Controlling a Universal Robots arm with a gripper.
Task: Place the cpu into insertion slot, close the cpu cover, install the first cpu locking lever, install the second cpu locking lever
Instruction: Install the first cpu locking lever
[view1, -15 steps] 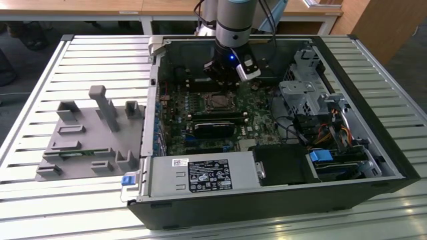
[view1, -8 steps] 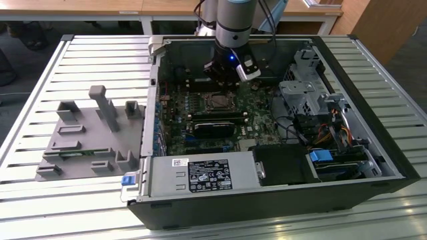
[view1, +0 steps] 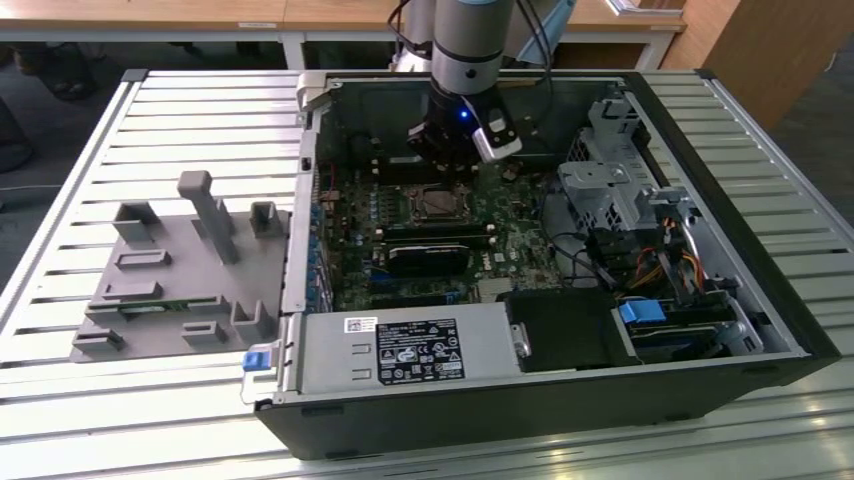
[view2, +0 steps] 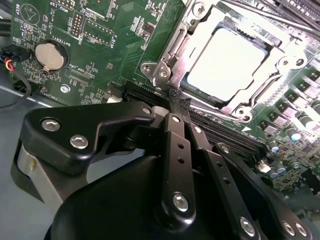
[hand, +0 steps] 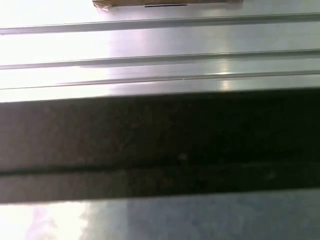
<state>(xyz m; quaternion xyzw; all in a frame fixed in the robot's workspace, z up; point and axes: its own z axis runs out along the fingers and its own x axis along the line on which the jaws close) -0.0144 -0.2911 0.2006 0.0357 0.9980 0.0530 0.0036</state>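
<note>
Hovering — gripper (view2: 176, 100) apparently closed, empty

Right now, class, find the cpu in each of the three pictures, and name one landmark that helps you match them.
Exterior view: the cpu sits mid-board inside the open computer case, just below the gripper.
Second wrist view: the cpu lies pale and square under the cpu cover, beyond the gripper.
First wrist view: not in it.
Shared landmark: the green motherboard.
</note>
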